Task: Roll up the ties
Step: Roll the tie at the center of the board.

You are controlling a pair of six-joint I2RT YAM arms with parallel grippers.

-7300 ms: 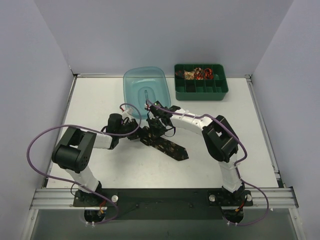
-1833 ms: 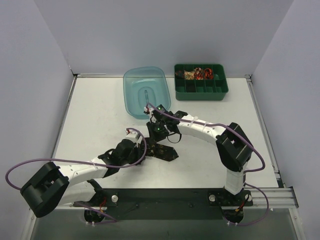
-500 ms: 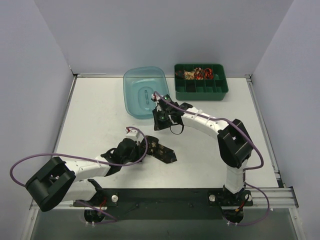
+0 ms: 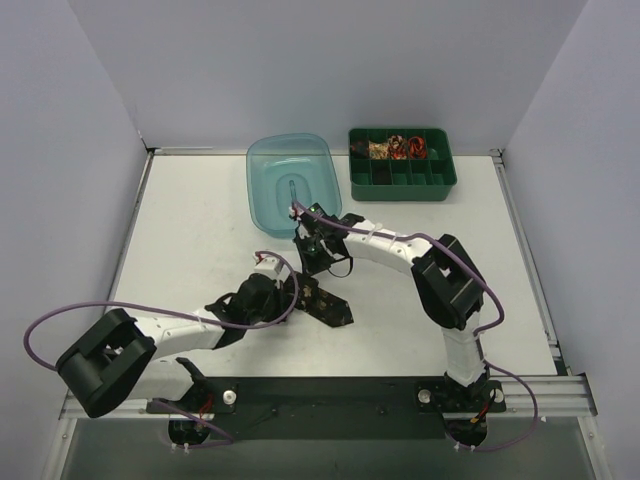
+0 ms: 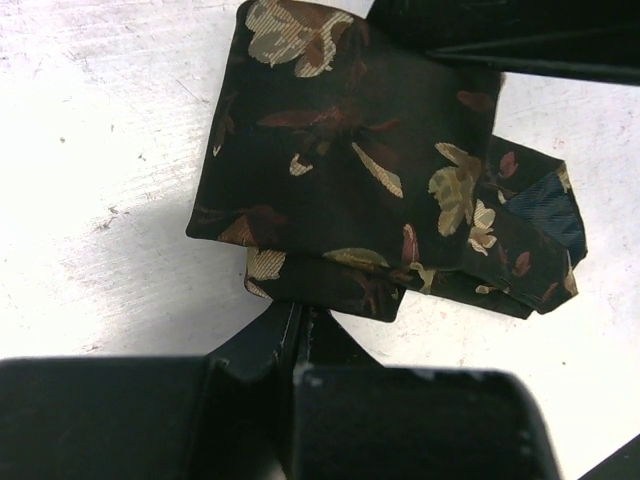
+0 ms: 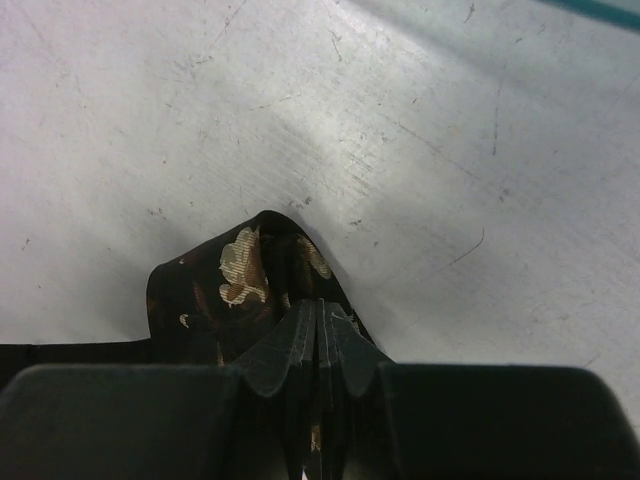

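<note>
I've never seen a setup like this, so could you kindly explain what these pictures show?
Two robot arms are bolted at the near edge of a white table. One picture looks down from above; the other two come from wrist cameras. Between the arms lies a dark flowered tie, partly folded. The right pincer is shut on a loop of it; the left pincer is shut at its other edge, apparently pinching it. Behind stand a blue tub and a green tray holding rolled ties.
</note>
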